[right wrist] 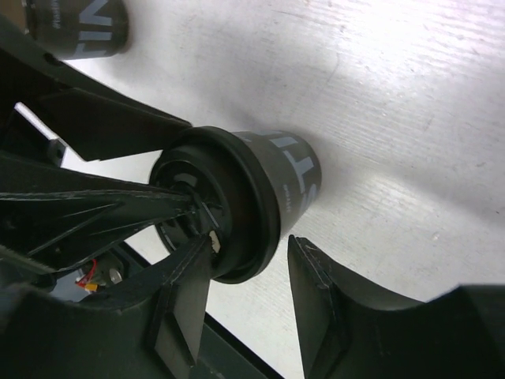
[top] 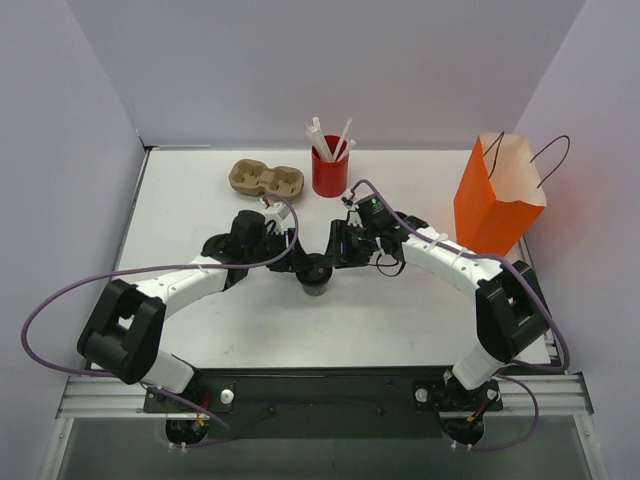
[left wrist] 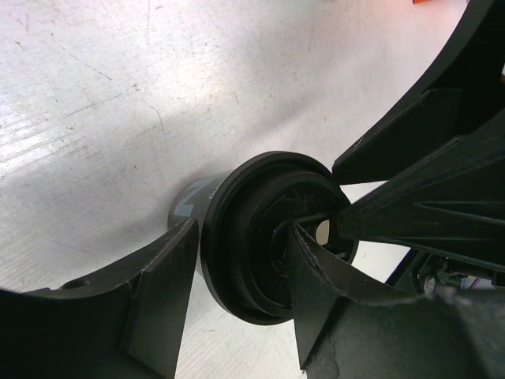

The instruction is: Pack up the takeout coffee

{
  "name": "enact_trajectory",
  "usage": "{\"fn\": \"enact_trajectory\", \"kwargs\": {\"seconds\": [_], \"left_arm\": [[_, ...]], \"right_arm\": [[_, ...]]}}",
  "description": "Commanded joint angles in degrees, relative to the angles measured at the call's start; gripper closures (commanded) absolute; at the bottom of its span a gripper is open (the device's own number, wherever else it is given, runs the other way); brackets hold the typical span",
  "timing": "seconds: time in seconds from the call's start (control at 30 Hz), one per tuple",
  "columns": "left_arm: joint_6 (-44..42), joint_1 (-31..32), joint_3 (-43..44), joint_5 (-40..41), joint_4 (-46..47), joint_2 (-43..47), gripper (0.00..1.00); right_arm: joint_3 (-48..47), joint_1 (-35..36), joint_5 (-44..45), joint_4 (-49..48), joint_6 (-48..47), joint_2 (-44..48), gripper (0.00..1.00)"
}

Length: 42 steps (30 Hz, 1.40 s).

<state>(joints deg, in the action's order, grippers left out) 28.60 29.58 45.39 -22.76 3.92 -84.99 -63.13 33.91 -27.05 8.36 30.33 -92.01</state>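
both my jaws hang open, straddling the same upright cup (top: 317, 277) on the table (top: 180, 200) (one from each side)

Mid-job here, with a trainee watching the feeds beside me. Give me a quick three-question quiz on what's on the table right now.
1. True or false: both holes of the cardboard carrier are empty.
2. On which arm's side does the orange paper bag stand?
3. The left gripper and the right gripper both sit at: A) the cardboard carrier, B) a coffee cup mid-table, C) the orange paper bag.

Key: 1 true. 2 the right arm's side. 3 B.
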Motion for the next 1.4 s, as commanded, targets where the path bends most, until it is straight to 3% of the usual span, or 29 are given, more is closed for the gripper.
{"fn": "enact_trajectory", "kwargs": {"seconds": [0.0,0.27,0.57,1.03,1.27,1.37], "left_arm": [[-1.71,0.56,-3.90,5.80,-6.30,-2.02,0.44],[-0.13,1.00,-6.18,6.77,-4.80,-1.76,0.49],[0.93,1.53,-7.68,7.91,-4.80,-1.93,0.50],[1.46,2.41,-7.33,9.49,-4.72,-3.16,0.51],[1.46,2.50,-7.59,10.46,-5.24,-3.95,0.51],[1.46,2.50,-7.51,10.64,-5.59,-4.48,0.51]], "right_arm": [[1.70,1.24,5.07,2.19,2.80,3.67,0.58],[4.42,2.12,5.16,-1.77,5.62,4.64,0.65],[7.41,2.30,7.54,-3.96,9.22,5.70,0.65],[8.99,2.56,9.03,-5.19,10.81,6.84,0.56],[12.15,2.74,8.86,-10.55,10.98,7.19,0.77],[15.49,2.56,7.89,-14.59,11.07,7.37,0.78]]}}
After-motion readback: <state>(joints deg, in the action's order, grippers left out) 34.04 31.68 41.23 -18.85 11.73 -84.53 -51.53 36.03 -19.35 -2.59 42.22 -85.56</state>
